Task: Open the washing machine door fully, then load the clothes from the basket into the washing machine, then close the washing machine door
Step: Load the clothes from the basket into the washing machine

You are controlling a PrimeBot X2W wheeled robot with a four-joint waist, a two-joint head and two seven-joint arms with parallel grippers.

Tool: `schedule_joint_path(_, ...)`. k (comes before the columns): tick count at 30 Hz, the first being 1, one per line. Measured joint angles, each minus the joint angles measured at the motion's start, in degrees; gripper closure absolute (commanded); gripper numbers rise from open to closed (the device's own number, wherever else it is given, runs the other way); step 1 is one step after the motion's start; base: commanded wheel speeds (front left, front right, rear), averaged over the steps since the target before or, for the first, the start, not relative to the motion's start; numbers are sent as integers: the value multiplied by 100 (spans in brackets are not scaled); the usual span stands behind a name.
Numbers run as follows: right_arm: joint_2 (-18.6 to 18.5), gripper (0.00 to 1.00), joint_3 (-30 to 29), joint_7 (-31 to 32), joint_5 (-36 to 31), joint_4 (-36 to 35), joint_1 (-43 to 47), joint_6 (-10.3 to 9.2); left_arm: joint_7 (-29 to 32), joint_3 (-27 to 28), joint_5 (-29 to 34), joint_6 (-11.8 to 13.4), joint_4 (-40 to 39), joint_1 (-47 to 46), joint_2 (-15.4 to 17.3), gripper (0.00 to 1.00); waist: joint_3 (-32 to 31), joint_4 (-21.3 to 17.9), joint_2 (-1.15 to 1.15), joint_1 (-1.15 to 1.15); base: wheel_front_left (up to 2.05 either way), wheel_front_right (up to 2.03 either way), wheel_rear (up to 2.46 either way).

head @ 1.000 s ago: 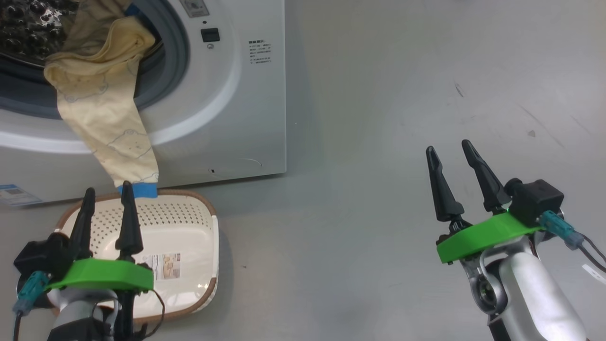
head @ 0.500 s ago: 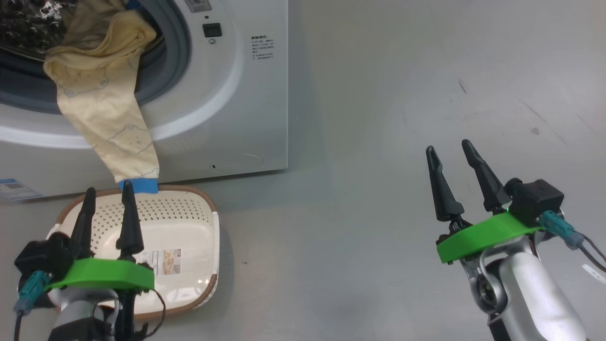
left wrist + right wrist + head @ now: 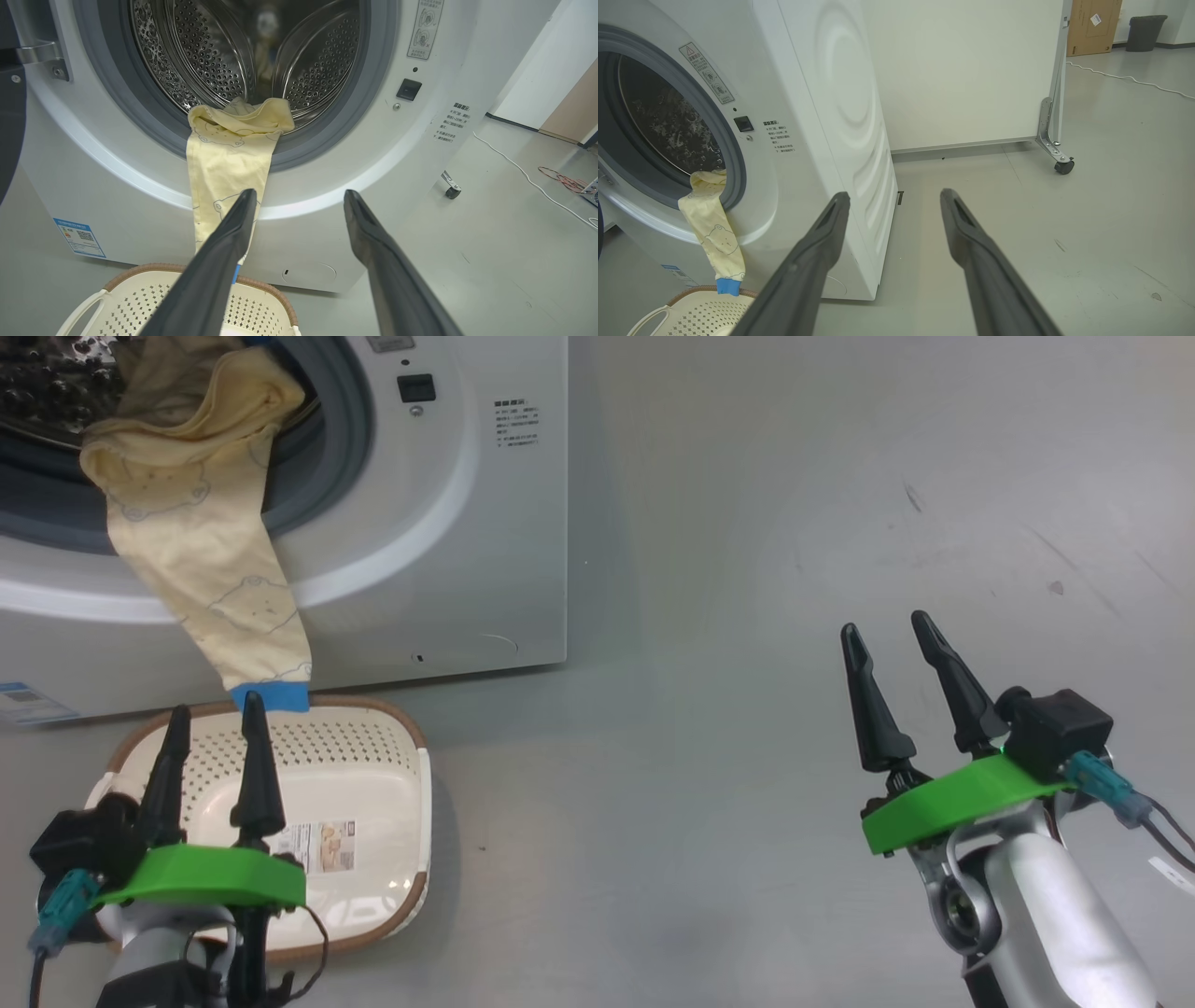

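the white washing machine (image 3: 467,523) is shown with its drum (image 3: 224,56) uncovered, the washing machine door (image 3: 8,121) swung aside. the cream basket (image 3: 373,784) is set on the floor (image 3: 700,756) just before it. the pale yellow clothes (image 3: 201,551) are draped from the drum mouth down to the basket rim. the left gripper (image 3: 213,705) is held spread above the basket, the right gripper (image 3: 885,623) spread over floor, nothing gripped

Head view: top and left edges cut off the washing machine (image 3: 485,569), and my left gripper (image 3: 213,703) hides the near left corner of the basket (image 3: 373,756). Left wrist view: the washing machine door (image 3: 9,130) is a dark sliver at the left edge, my finger (image 3: 219,261) covers the lower end of the clothes (image 3: 224,154), and a pale shape (image 3: 267,25) deep in the drum (image 3: 210,60) is too blurred to name. Sticker print (image 3: 516,425) too small to read.
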Motion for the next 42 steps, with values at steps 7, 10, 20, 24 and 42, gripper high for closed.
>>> schedule_joint_path(7, 0, 0, 0, 0, 0, -9, -2, 0, 0, 2, 0, 0, 3, -8, 0, 0, 72, -4, 0, 0, 0, 0, 0)
schedule_joint_path(10, 0, 0, 5, 1, 0, -31, -10, 0, 0, 98, 0, -1, 93, -34, 0, 0, 166, -27, 0, 0, 0, 0, 0)
schedule_joint_path(20, 0, 0, -44, 0, -9, -176, -111, 0, 0, 226, 0, -1, 486, -620, 104, 0, 761, -146, 0, 0, 0, 0, 0)
schedule_joint_path(24, 0, 0, -34, 0, -11, -268, -286, 0, 0, 210, -22, -1, 800, -1045, 222, 0, 1105, -186, 0, 1, 0, 0, 0)
schedule_joint_path(42, 1, 0, 209, 0, 113, -584, -646, 0, 9, -146, -779, -1, 2732, -3234, 1372, 0, 2359, -649, 0, 1, 0, 0, 0)
